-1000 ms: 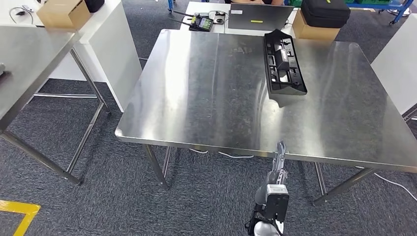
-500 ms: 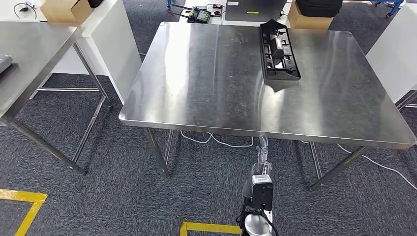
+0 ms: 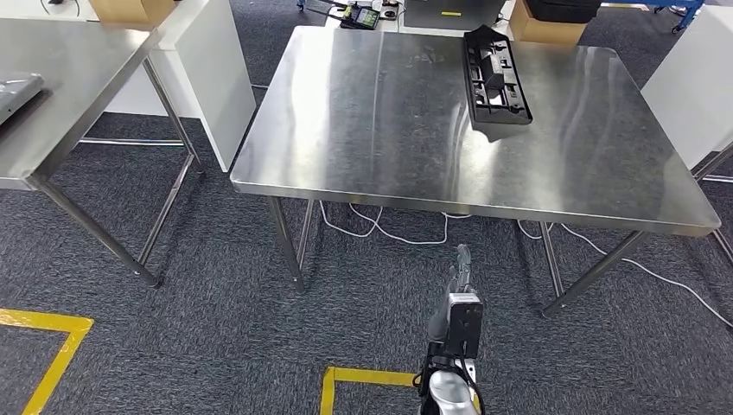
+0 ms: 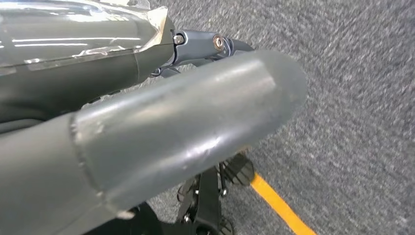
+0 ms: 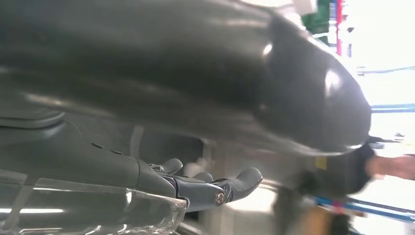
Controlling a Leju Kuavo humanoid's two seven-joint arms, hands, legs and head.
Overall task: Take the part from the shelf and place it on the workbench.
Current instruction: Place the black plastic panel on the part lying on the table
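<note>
In the head view the black plastic part lies flat on the steel workbench, toward its far right side, with nothing touching it. My right hand hangs low over the carpet in front of the bench's near edge, well short of the part. Its fingers stretch out, slightly curved, and hold nothing. In the left wrist view my left hand shows its thick grey thumb and dark fingers over the carpet, with nothing in it.
A second steel table stands at the left beside a white cabinet. Another white cabinet is at the right. Cables trail under the bench. Yellow floor tape marks the carpet. A cardboard box and a laptop sit beyond the bench.
The whole picture has shifted: the camera has drawn back, so the bench and part sit farther off. My right hand has dropped below the bench edge. The part has not moved on the bench.
</note>
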